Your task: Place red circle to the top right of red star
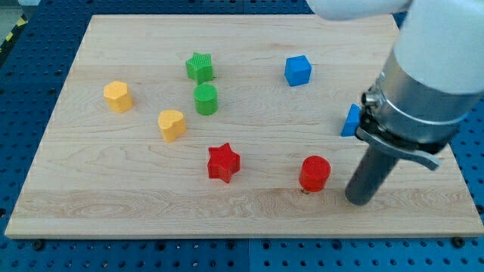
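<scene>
My tip (361, 201) rested on the wooden board (249, 215) near its bottom right corner, just to the right of the red circle (314, 173) with a narrow gap of bare wood between the two, so it was not touching the block. The rod had no jaws to open or close and held nothing; it simply stood upright on the board, with the arm's grey body and clamp ring rising above it toward the right edge. The red circle sat close to the bottom edge, right of centre. The red star (223, 162) lay to its left, nearer the middle of the bottom half, well apart from it and at almost the same height. A blue block (352, 121), partly hidden behind the arm so its shape could not be made out, stood near the right edge just above the rod. A blue cube (298, 70) sat toward the top edge, right of centre. A green star (200, 67) stood near the top edge left of centre, with a green cylinder (206, 99) just below it. A yellow heart (172, 125) lay below and to the left of the cylinder, and a yellow hexagonal block (118, 96) sat nearest the left edge.
</scene>
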{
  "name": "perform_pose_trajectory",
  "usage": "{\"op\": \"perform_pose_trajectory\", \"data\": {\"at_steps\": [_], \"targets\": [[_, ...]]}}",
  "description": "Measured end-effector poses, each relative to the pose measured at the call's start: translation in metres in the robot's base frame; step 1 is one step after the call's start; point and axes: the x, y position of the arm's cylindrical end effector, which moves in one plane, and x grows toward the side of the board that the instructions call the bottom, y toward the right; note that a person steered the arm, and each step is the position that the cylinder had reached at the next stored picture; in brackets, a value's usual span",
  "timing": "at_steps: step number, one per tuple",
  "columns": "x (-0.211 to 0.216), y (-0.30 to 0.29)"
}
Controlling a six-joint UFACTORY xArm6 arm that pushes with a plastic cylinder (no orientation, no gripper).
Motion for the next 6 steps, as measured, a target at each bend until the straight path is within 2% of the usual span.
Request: {"op": "perform_pose_trajectory", "data": {"at_steps": [4, 6], "targets": [[-0.039, -0.090], [-0.057, -0.104]]}}
